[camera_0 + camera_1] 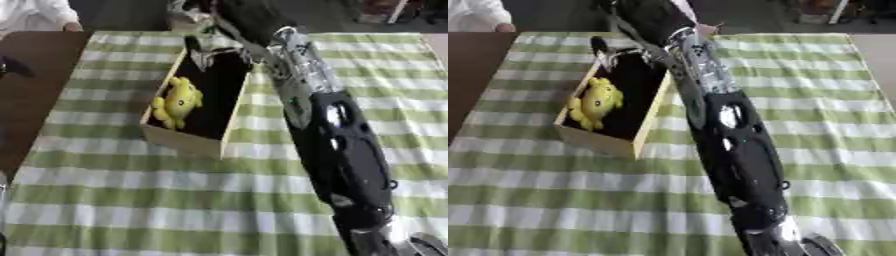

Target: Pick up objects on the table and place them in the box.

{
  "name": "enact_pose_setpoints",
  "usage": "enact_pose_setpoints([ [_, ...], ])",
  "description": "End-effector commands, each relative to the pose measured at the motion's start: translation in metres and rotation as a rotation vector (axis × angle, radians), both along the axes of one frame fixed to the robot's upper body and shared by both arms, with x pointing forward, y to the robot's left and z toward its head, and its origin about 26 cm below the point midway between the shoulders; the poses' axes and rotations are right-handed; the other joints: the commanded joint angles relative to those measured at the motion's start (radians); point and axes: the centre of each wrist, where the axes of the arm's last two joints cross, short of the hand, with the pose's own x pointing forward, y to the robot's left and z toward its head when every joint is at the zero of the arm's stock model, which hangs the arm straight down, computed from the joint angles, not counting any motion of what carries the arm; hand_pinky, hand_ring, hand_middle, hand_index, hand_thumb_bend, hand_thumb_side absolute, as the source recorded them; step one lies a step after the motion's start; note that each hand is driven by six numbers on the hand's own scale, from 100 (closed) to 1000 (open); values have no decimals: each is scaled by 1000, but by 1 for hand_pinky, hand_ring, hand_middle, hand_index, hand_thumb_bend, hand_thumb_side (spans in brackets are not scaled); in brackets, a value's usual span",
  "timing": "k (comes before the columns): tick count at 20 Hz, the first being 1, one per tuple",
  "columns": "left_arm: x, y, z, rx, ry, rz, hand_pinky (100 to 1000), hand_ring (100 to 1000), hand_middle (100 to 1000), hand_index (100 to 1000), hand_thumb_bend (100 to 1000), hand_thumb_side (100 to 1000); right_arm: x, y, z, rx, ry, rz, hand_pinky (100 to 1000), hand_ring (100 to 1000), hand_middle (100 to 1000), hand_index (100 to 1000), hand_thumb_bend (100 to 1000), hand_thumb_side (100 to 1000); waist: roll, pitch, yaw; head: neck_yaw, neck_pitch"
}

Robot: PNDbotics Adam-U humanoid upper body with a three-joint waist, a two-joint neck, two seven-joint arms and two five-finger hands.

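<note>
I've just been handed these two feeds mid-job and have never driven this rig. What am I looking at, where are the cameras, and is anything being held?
Both pictures come from the robot's head, its two eyes side by side looking down, so they show nearly the same thing. The long black and silver shape running from the lower right up to the box is the robot's right arm. Its robot hand is over the far end of the wooden box; I cannot tell whether its fingers are open or holding anything. The box stands on a table with a green and white checked cloth. A yellow soft toy already lies inside it. The left robot hand is not in view. I see no other loose objects on the cloth.
</note>
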Motion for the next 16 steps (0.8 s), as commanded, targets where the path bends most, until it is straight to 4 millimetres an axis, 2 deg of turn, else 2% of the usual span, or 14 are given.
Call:
enact_pose_setpoints([
  [1, -2, 0, 8, 7, -34, 3, 464, 993, 869, 693, 100, 738, -12, -25, 33, 108, -68, 8, 727, 769, 798, 832, 100, 585, 6, -24, -2, 8, 8],
  [4, -2, 1, 8, 8, -34, 8, 465, 993, 869, 694, 100, 737, -18, -49, 44, 158, -104, -25, 730, 771, 799, 832, 100, 596, 6, -27, -7, 10, 10],
  [13, -3, 4, 8, 17, -34, 23, 465, 991, 868, 694, 100, 732, -31, -123, 62, 241, -183, -127, 744, 782, 811, 840, 100, 633, 5, -36, -25, 27, 18],
  [16, -3, 5, 8, 18, -34, 31, 466, 991, 868, 694, 100, 732, -33, -154, 61, 285, -174, -168, 730, 779, 821, 845, 100, 744, 4, -38, -33, 35, 20],
])
